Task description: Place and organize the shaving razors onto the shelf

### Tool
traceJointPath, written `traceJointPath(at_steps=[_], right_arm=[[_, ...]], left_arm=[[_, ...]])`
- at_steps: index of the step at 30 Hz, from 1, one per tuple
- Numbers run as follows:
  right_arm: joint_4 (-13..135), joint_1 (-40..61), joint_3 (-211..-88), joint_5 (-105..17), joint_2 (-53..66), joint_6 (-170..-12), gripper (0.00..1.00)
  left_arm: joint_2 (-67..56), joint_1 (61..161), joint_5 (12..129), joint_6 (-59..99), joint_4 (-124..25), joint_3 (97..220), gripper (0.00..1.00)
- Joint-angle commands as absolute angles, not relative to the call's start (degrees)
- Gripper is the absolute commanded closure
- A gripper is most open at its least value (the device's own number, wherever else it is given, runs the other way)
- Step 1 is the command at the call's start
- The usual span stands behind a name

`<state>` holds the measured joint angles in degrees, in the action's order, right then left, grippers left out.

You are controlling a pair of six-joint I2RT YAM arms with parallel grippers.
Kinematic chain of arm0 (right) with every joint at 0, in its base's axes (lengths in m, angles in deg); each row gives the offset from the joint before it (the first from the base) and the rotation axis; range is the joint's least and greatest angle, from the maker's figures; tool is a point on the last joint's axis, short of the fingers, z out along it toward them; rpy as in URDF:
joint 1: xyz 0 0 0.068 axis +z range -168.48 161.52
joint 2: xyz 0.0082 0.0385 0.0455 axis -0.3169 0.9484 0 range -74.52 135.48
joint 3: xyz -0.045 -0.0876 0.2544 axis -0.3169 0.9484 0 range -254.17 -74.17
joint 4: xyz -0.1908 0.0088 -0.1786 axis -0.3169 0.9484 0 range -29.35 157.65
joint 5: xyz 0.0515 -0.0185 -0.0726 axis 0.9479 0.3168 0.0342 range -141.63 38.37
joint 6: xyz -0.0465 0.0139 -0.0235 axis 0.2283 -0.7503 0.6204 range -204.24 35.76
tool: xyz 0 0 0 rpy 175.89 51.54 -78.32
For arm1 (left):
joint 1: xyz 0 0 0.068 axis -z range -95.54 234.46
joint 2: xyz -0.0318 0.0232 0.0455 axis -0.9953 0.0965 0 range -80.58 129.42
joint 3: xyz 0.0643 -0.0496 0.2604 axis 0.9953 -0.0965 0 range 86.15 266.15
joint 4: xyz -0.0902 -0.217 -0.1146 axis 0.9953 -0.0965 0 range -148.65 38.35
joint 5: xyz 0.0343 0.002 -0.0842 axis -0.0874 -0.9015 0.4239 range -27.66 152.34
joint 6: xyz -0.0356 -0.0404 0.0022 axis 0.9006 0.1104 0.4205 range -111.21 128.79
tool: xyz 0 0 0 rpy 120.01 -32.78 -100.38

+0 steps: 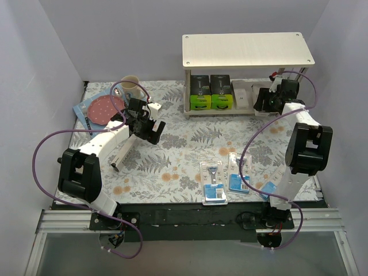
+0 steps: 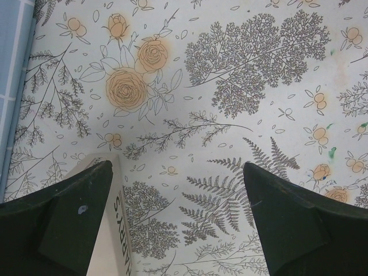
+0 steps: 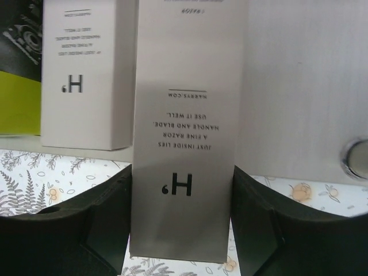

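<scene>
White HARRY'S box [image 3: 187,144] pinched in right gripper [image 3: 183,175] at shelf [image 1: 247,52] lower board, toward right end, beside second white box [image 3: 86,75]. Keep sides parallel with neighbour, push fully onto board before release. Left gripper [image 2: 178,167] spread wide over table's [image 1: 172,132] left side.
</scene>
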<state>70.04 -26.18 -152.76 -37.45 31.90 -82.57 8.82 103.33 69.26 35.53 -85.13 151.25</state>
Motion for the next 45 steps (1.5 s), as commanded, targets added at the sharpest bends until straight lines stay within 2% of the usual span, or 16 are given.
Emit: traceJointPath(at_steps=[1,16,29,45], right_arm=[[65.05,-22.88,-156.43,-39.14,32.71,-81.08,0.32],[65.13,-21.73,-158.90,-46.00,37.46,-80.02,0.34],[64.69,-21.47,-162.94,-46.09,42.64,-81.07,0.36],[65.04,-19.27,-161.89,-48.28,43.08,-82.21,0.34]], left_arm=[[6.87,103.27,68.32,34.45,-86.28,150.31,0.02],[5.99,102.30,69.02,34.45,-86.37,149.08,0.02],[6.69,102.22,68.32,34.10,-86.72,149.69,0.02],[6.87,102.04,68.40,34.28,-86.02,149.43,0.02]])
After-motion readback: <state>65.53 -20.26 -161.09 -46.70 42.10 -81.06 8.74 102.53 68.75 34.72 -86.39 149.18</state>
